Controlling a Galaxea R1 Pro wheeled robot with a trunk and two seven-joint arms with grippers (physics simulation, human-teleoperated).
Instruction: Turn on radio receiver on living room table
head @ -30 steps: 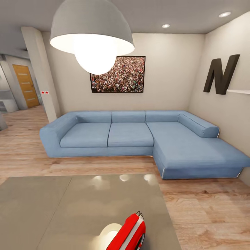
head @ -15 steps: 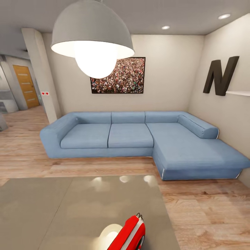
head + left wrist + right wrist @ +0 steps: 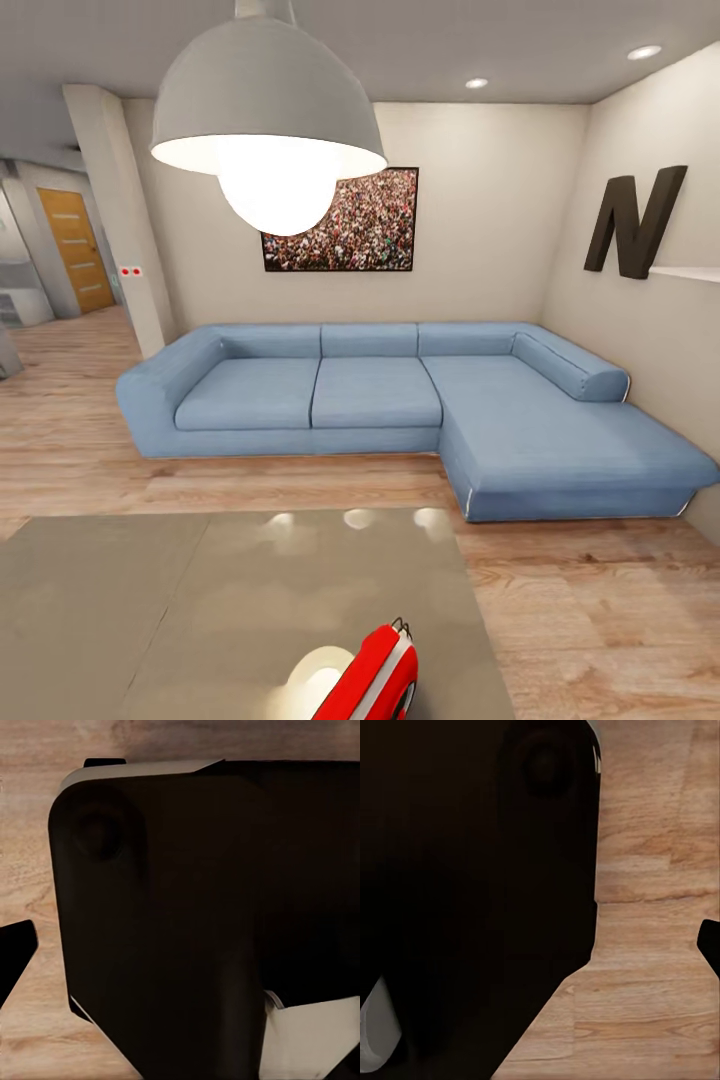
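A: Head view — what has changed?

B: My camera has tilted slightly up; the pendant lamp (image 3: 268,120) sits lower in frame than a second ago. The radio receiver (image 3: 370,675) stands near the desk (image 3: 150,600) edge closest to me, cut by the frame, well apart from the blue sofa (image 3: 400,395). I judge myself still lining up; no reach has begun.

A: Any writing?

B: A large dark "N" (image 3: 636,220) on the wall; nothing legible on the radio.

A: Wrist views?

B: Both show dark robot body over wood floor (image 3: 652,907). Whether either hand is apart or together, I cannot tell.
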